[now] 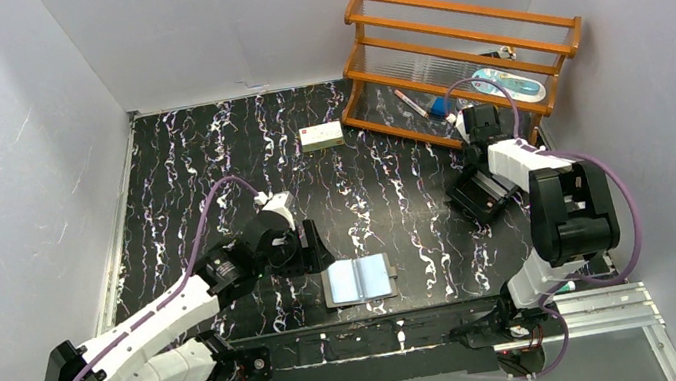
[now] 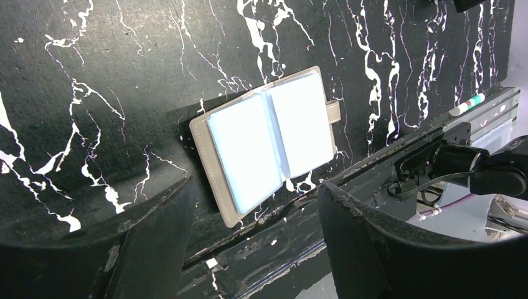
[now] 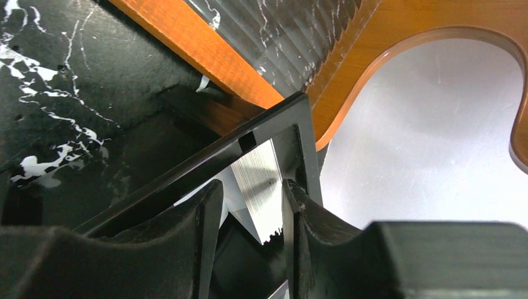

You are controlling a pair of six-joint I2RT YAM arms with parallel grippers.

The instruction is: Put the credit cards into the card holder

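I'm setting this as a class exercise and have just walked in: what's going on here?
The card holder lies open and flat on the table near the arms. The left gripper hangs open beside it, holding nothing. The right gripper reaches into the black tray by the wooden rack, fingers either side of a pale card; a grip isn't clear.

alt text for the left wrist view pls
The card holder lies open on the black marbled table, light blue pockets facing up, snap tab on its right edge. The left claw, open and empty, frames it in the foreground.
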